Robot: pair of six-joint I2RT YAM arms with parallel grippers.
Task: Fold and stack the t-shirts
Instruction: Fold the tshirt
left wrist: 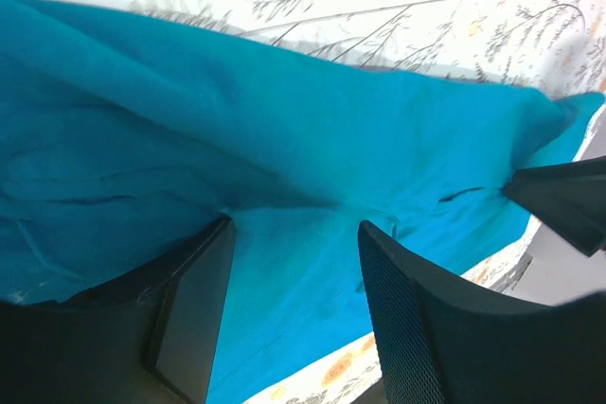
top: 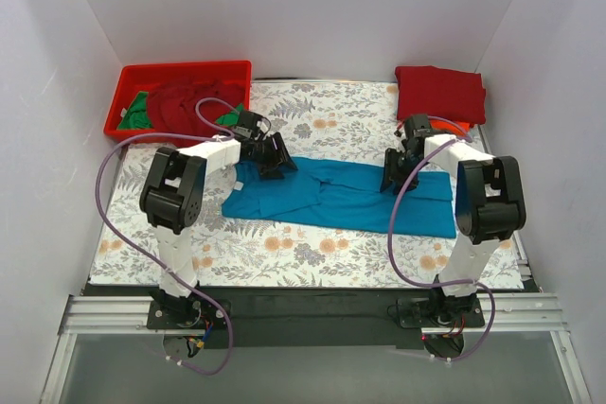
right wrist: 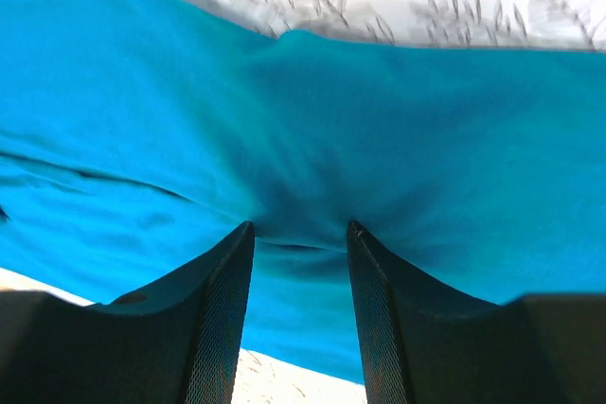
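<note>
A blue t-shirt (top: 331,196) lies folded into a long band across the middle of the flowered table. My left gripper (top: 273,160) is open, its tips pressed on the shirt's upper left edge; in the left wrist view the blue cloth (left wrist: 303,158) fills the gap between the jaws (left wrist: 295,234). My right gripper (top: 395,175) is open over the shirt's right part, tips down on the cloth (right wrist: 312,139), which bunches slightly between them (right wrist: 301,232). A folded red t-shirt (top: 440,92) lies at the back right.
A red bin (top: 128,82) at the back left holds dark red and green shirts (top: 189,101). Something orange (top: 457,126) peeks from under the red shirt. White walls close in the table on three sides. Purple cables loop beside both arms.
</note>
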